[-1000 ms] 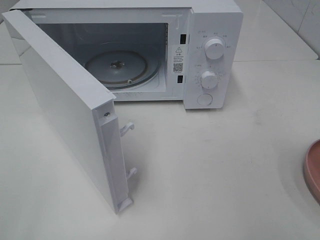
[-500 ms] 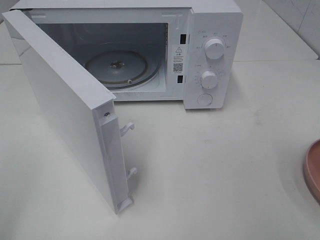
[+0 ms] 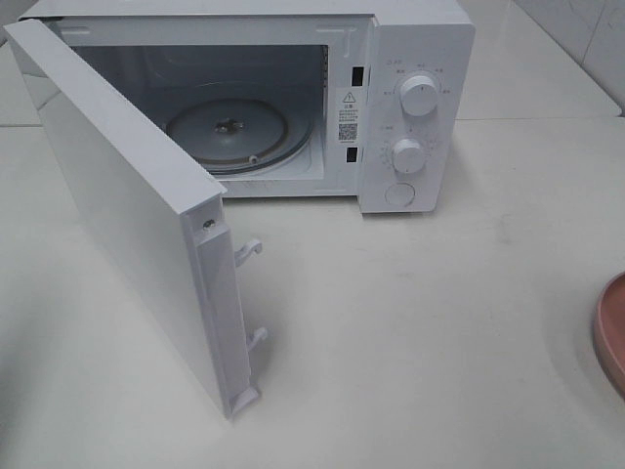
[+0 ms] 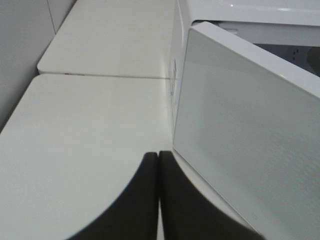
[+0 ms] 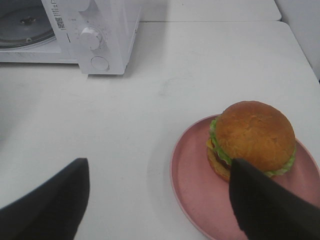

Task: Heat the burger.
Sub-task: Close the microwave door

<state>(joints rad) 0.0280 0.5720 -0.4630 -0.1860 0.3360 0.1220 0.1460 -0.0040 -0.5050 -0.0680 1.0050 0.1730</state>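
The burger [image 5: 254,137], with a golden-brown bun, lettuce and cheese, sits on a round pink plate [image 5: 190,185] in the right wrist view. My right gripper [image 5: 159,167] hovers open above the table, and its right finger [image 5: 265,205] overlaps the burger's near side in the picture. The white microwave [image 3: 410,107] stands open with its door [image 3: 137,215] swung out to the left and an empty glass turntable [image 3: 229,132] inside. My left gripper [image 4: 158,165] is shut on nothing, beside the door's outer face [image 4: 250,130]. Neither arm shows in the exterior high view.
In the exterior high view only the rim of the pink plate [image 3: 610,332] shows, at the right edge. The microwave's two knobs [image 3: 418,96] and round button face the front. White tabletop [image 3: 410,313] lies between the door and the plate.
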